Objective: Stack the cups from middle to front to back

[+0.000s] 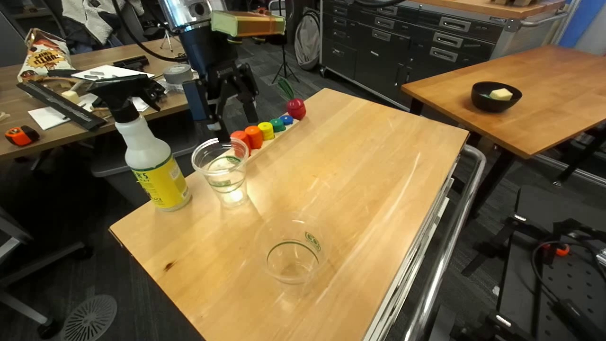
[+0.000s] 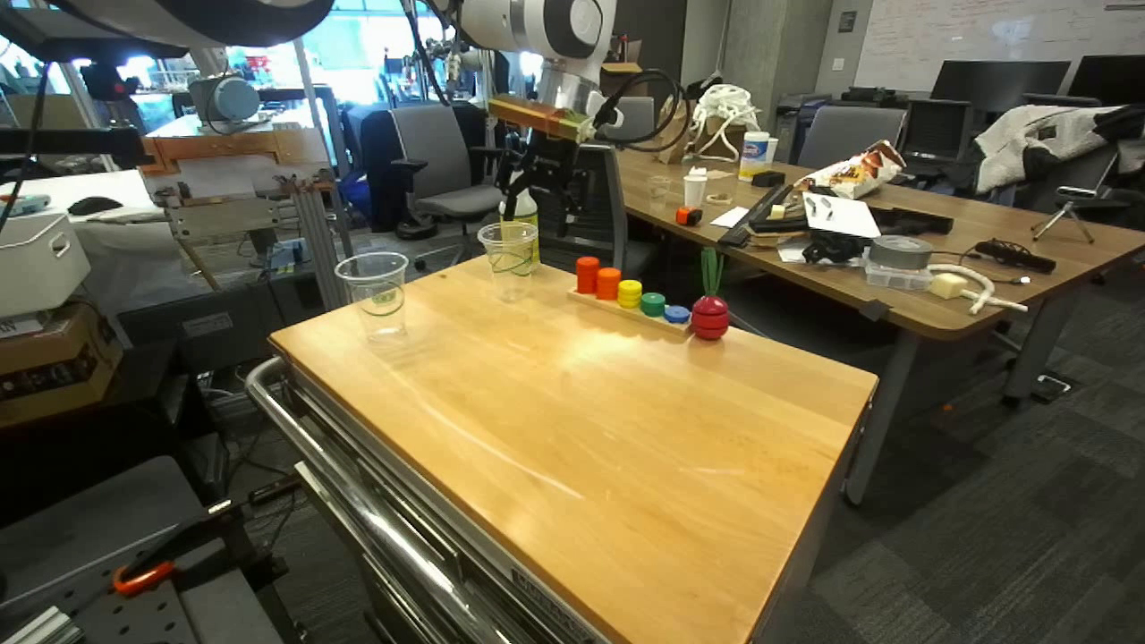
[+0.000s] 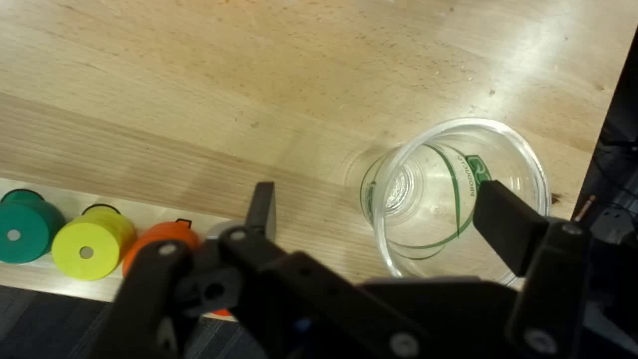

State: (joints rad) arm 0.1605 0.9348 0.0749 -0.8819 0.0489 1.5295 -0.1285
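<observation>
The near cup (image 3: 443,204), perhaps two nested, stands upright on the desk (image 1: 360,161) below my spread tool (image 3: 379,212).
In the wrist view it lies right of my gap's middle, one finger (image 3: 508,227) overlapping its mouth; I judge I must shift that way to straddle it. I grip nothing; contact I cannot tell. The far cup (image 1: 293,258) stands well apart.

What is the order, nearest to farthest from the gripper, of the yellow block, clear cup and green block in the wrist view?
1. Clear cup, right half of picture.
2. Yellow block, towards the left.
3. Green block, at left edge.
</observation>
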